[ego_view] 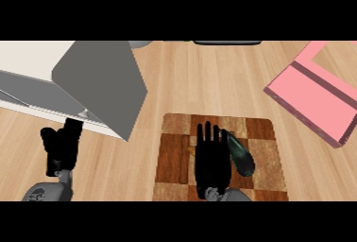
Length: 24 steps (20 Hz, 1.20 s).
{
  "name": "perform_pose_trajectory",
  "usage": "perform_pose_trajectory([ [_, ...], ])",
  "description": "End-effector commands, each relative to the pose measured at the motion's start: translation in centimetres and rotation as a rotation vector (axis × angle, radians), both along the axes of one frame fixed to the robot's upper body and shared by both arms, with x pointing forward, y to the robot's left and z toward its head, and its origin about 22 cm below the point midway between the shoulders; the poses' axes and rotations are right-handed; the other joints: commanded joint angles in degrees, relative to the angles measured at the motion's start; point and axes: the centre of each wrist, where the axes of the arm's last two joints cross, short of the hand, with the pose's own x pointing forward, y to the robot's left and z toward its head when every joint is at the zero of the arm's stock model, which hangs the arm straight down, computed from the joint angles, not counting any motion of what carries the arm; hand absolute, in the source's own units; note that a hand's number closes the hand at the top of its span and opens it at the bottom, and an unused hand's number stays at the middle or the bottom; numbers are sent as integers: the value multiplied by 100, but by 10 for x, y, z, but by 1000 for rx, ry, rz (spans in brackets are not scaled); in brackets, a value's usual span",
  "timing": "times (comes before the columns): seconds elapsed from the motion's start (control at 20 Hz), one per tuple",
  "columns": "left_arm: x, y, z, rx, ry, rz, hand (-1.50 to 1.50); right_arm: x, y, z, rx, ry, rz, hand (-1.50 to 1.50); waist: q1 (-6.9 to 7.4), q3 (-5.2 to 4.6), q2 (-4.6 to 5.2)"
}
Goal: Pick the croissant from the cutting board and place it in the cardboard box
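Right hand [211, 160] flat over the cutting board [261, 137], fingers straight, gripping nothing. Croissant [190, 150] on the board, almost wholly hidden beneath that hand, only a tan sliver peeking out at its left edge. Dark green thing [242, 158] touching the hand's right side. Left hand [59, 149] open, fingers up, beside the grey box [97, 80].

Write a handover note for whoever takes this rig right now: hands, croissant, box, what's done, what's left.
Left hand: open, resting with fingers up at the lower left, holding nothing.
Right hand: open, fingers straight, over the cutting board.
Croissant: on the board, mostly hidden by the right hand; only a tan sliver shows at the hand's left edge.
Box: grey, flap open, upper left.
Done: right hand placed over the croissant.
Left: grasp, lift, carry left to the box, release.
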Motion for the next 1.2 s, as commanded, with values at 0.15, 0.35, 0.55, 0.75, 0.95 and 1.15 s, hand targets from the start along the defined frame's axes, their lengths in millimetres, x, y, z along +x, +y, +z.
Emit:
perform_pose_trajectory([
  [0.15,-5,-2,7,-9,3,5,0,10,0,-2,10,3,-40,-150,2,0,-2],
  [0.35,-7,4,-6,-3,-12,20,0,6,-12,-12,18,-55,88,150,-6,0,-3],
  [0.55,2,-14,-1,10,-4,2,0,10,-7,-2,-5,-129,124,150,-13,0,-3],
  [0.75,-7,-10,-15,-3,0,1,0,2,3,-10,-30,-144,129,150,-10,-1,-2],
  [0.95,-14,-2,-14,10,7,12,0,36,-10,13,82,-81,-69,150,20,-1,8],
  [1.15,3,-10,4,6,-6,-7,0,56,-39,-2,187,-22,-253,150,10,3,14],
])
